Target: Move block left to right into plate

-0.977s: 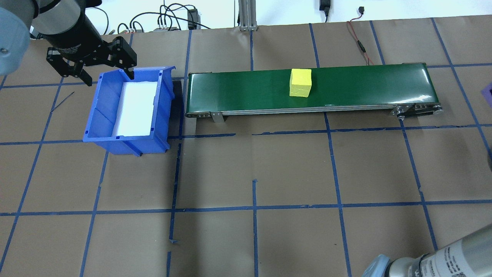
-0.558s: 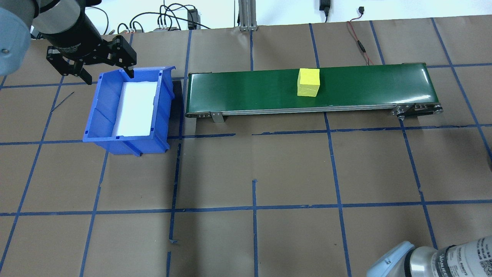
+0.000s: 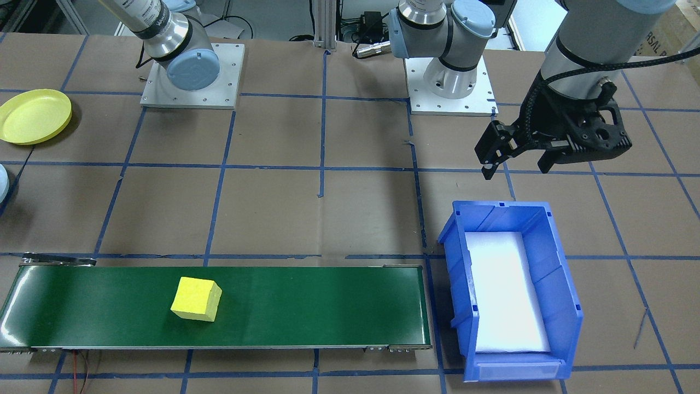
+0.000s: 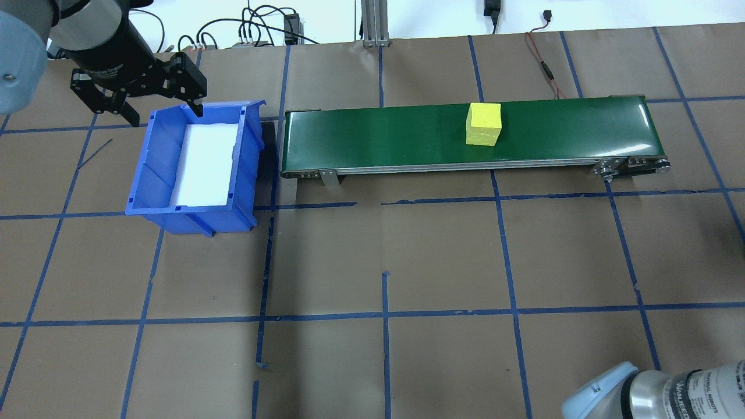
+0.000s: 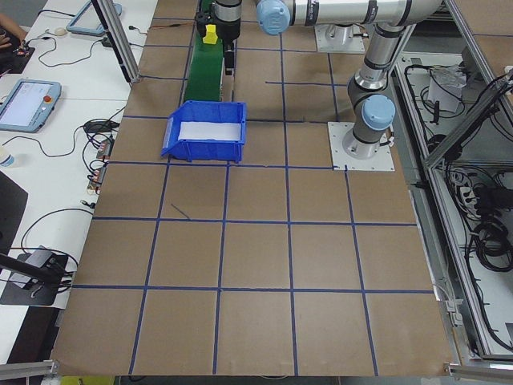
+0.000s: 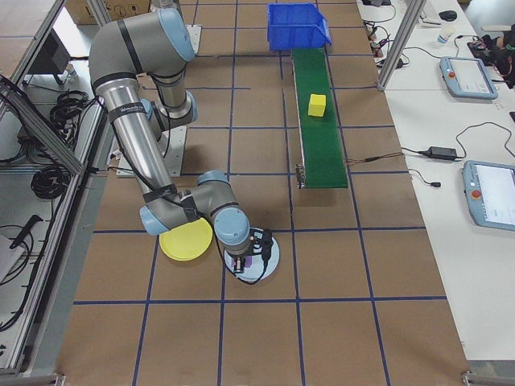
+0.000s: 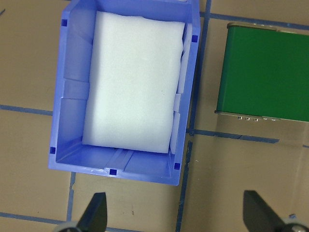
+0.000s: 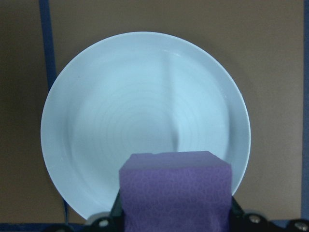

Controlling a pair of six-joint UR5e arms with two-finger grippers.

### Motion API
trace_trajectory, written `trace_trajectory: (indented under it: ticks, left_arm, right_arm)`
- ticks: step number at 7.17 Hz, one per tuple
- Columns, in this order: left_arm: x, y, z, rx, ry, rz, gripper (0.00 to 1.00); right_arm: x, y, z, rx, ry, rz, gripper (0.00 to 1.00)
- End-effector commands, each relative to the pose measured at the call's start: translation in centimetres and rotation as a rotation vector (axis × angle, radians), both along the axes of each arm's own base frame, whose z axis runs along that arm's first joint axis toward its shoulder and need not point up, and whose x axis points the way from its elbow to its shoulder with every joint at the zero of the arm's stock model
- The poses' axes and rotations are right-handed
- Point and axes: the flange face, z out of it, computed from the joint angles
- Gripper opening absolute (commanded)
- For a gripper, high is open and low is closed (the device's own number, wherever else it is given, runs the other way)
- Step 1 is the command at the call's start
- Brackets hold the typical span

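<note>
A purple block fills the bottom of the right wrist view. My right gripper is shut on it, just above a pale blue plate. The right side view shows that gripper over the same plate. A yellow block lies free on the green conveyor belt, right of its middle. My left gripper hangs open and empty above the near end of the blue bin, whose white foam liner is bare.
A yellow plate lies on the table beside the pale blue one, near the right arm's base. The conveyor runs along the far side of the table, with the bin at its end. Cables trail behind the belt.
The yellow block has ridden along the belt toward the robot's right. The right arm's elbow has shifted a little at the overhead view's bottom right. The left gripper has barely moved.
</note>
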Motion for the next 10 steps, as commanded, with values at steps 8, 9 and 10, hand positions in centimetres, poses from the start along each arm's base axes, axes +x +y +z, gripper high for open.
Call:
trace_trajectory:
  ticks: [8,9,10]
  left_arm:
    - [-0.1,-0.4,0.1,-0.021,0.028,0.015,1.00]
    - [0.0,-0.7,0.0,-0.028,0.029,0.015,1.00]
    - [0.0,-0.7,-0.2,-0.024,0.029,0.015,1.00]
  right_arm:
    - [26.0,-22.0,7.6,-0.171,-0.132,-0.021,1.00]
    - [28.2,-23.0,7.7,-0.211,-0.201,-0.024,1.00]
    - [30.6,-23.9,7.8,-0.223,-0.212,0.009,1.00]
